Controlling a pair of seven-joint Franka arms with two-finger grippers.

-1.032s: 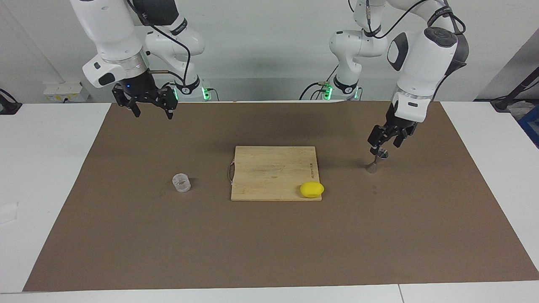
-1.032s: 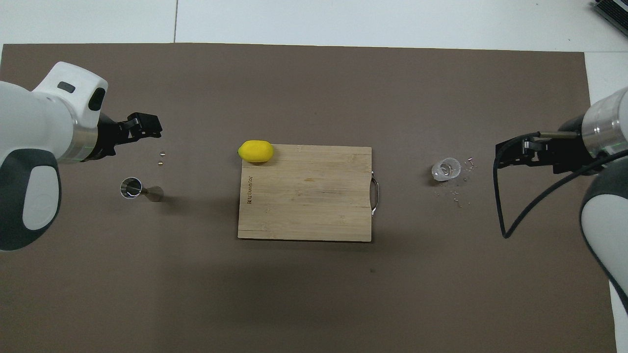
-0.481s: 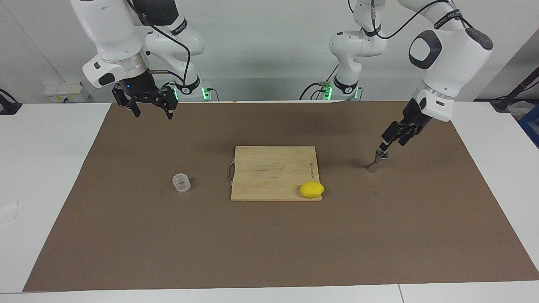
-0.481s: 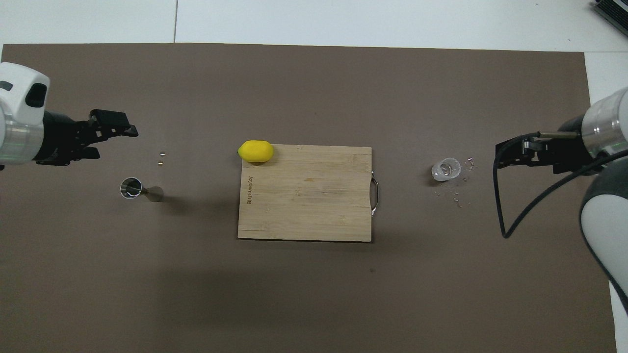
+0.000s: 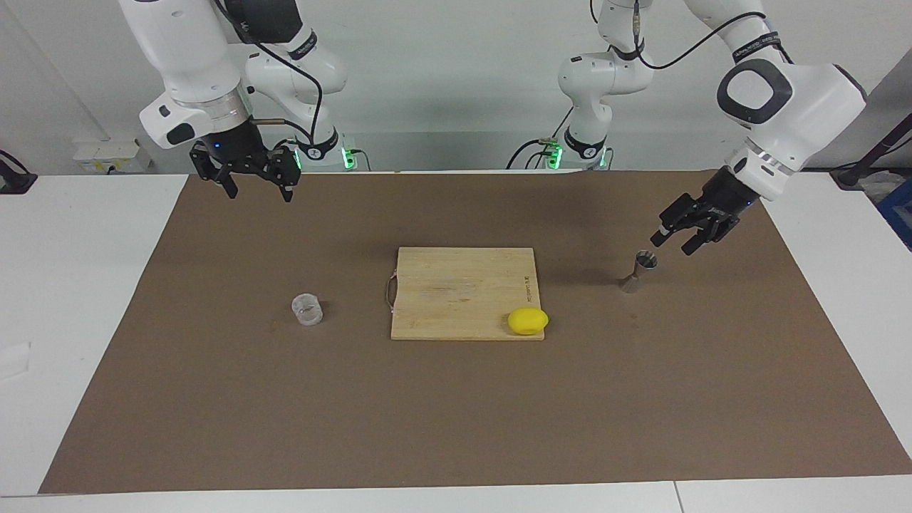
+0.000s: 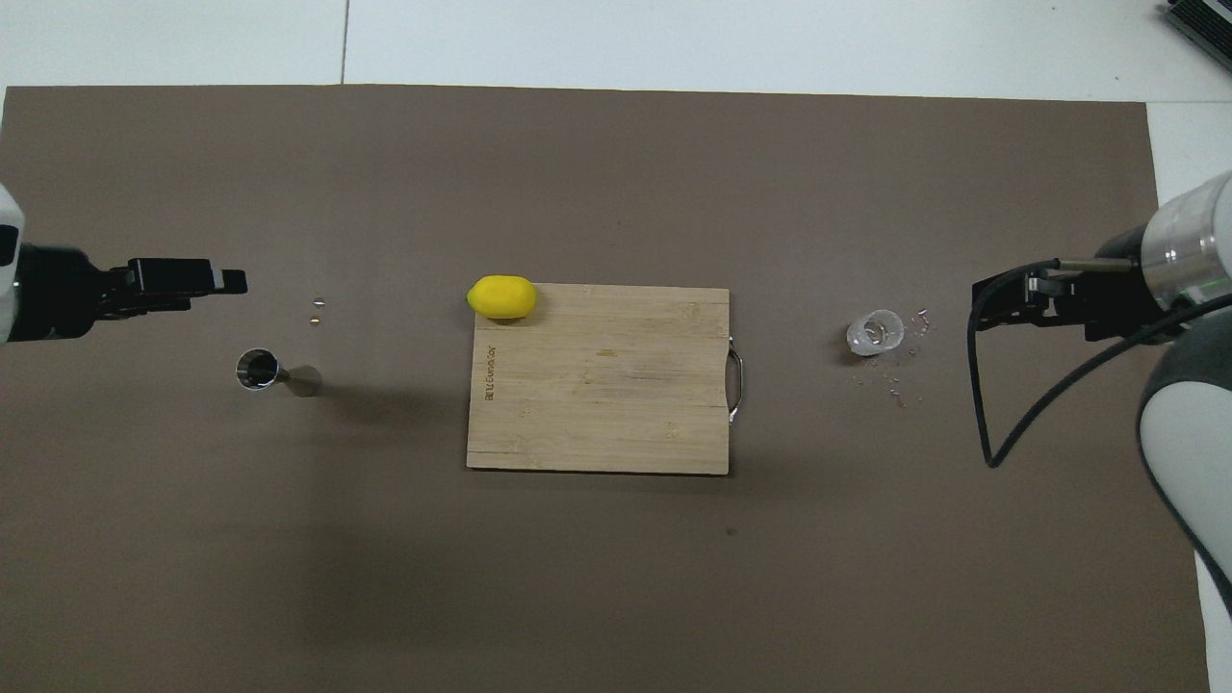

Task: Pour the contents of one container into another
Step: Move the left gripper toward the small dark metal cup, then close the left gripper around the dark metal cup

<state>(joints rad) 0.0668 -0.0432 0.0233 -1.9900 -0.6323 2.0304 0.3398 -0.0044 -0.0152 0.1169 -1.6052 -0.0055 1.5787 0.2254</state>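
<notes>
Facing view shows my left gripper [image 5: 675, 242] open, empty, beside the jigger [image 5: 639, 271]. Right gripper [image 5: 258, 187] waits, fingers apart. Next, I must grab the jigger.

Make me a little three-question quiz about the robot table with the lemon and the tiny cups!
1. True or false: the lemon lies on a corner of the cutting board.
2. Which stands toward the left arm's end of the table? A) the plastic cup B) the steel jigger
3. Fill in: the left claw and the right claw are both holding ____.

Key
1. True
2. B
3. Nothing; each is up in the air with its fingers apart.
</notes>
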